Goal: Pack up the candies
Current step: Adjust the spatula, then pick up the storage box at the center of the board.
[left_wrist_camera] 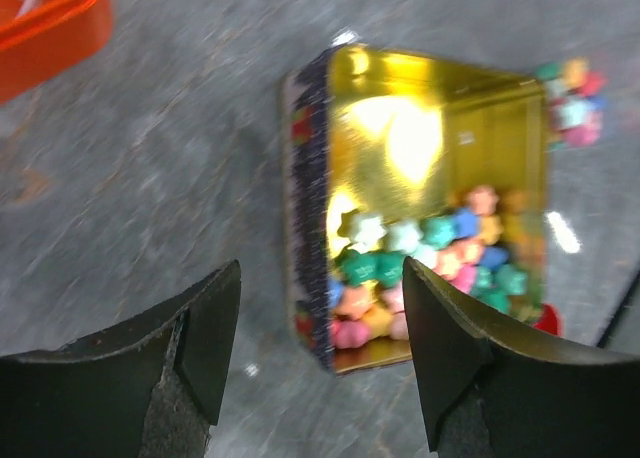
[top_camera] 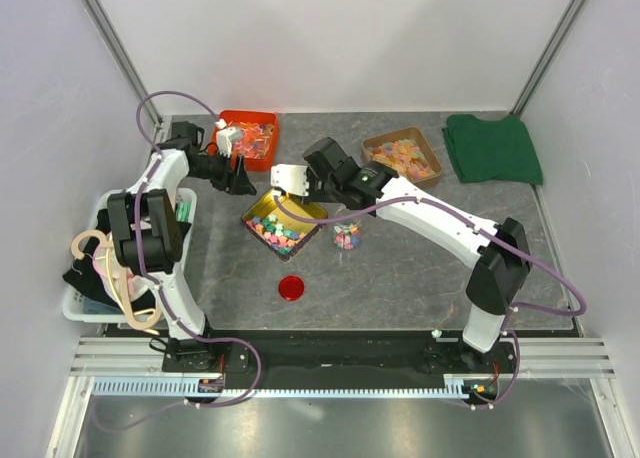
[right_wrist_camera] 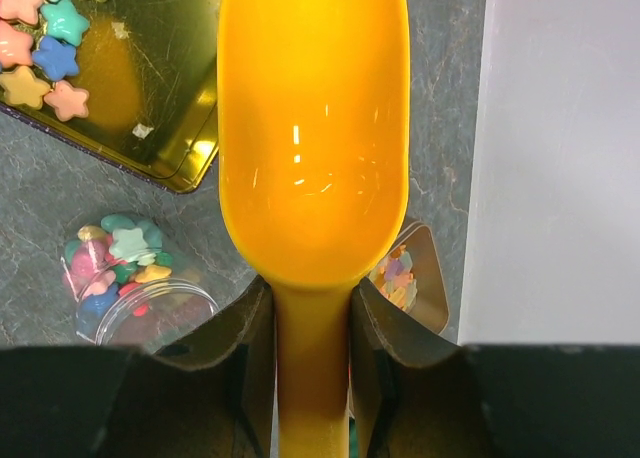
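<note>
The candies (top_camera: 277,233) are small star-shaped sweets in mixed colours, piled at the near end of an open gold tin (top_camera: 290,210). More candies (top_camera: 347,237) fill a small clear jar (right_wrist_camera: 140,313) just right of the tin. My left gripper (top_camera: 245,185) hovers open beside the tin's left edge; in its wrist view the gripper (left_wrist_camera: 320,353) shows nothing between its fingers (left_wrist_camera: 205,343), above the tin (left_wrist_camera: 305,178) and candies (left_wrist_camera: 420,263). My right gripper (top_camera: 316,184) is shut on the handle of an empty yellow scoop (right_wrist_camera: 312,128), held over the tin's far end (right_wrist_camera: 160,88).
An orange-red tray (top_camera: 248,136) stands at the back left and a brown tray (top_camera: 403,155) of gummies at the back right. A green cloth (top_camera: 492,148) lies far right. A red lid (top_camera: 291,288) rests in front. A white basket (top_camera: 72,303) with hangers sits at the left edge.
</note>
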`<state>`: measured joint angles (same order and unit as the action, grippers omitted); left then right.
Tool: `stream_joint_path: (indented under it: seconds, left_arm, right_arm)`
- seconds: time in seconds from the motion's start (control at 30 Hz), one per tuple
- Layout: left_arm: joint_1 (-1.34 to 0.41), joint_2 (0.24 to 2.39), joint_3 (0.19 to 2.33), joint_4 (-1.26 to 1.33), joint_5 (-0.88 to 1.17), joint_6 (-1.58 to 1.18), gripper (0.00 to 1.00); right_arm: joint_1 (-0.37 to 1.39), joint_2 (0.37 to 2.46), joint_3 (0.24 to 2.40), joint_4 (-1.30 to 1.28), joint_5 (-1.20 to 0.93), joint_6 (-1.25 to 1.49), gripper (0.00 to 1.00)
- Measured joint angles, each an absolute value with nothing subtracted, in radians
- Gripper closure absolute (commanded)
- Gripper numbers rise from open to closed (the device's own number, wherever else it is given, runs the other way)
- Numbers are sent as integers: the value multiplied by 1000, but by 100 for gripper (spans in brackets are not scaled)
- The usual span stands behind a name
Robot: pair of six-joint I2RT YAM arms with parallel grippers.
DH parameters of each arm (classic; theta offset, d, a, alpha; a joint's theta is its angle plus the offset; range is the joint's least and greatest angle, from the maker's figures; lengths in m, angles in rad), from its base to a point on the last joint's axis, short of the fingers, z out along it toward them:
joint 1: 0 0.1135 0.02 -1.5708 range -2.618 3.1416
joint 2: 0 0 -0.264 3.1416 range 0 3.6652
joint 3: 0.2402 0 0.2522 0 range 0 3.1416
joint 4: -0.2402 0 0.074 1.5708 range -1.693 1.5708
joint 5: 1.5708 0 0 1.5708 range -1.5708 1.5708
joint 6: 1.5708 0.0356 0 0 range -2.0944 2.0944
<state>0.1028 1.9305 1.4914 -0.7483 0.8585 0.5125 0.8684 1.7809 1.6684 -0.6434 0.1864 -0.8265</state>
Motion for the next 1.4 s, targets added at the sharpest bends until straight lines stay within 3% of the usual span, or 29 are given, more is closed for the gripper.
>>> stream_joint_path:
  seconds: [0.33,0.77,1.27,1.37,1.4]
  left_arm:
    - [14,1888,1367,-617,566,502,33]
    - [-90,1888,1323,-549,401,501,64]
    - [-146,1897,1270,-516,314,502,65]
    - [-154,1903,1264,-513,310,502,72]
    - [-156,1905,1264,-511,306,502,79]
  right_arm:
    - [868,1780,1662,-652,194,-828,100]
    - [919,1779,1661,-717,249,-872,100]
    - [1001,1837,1663,-795,378,-963,100]
    - [1011,1837,1664,-801,393,-970,100]
    - [1016,1837,1664,-803,398,-973,100]
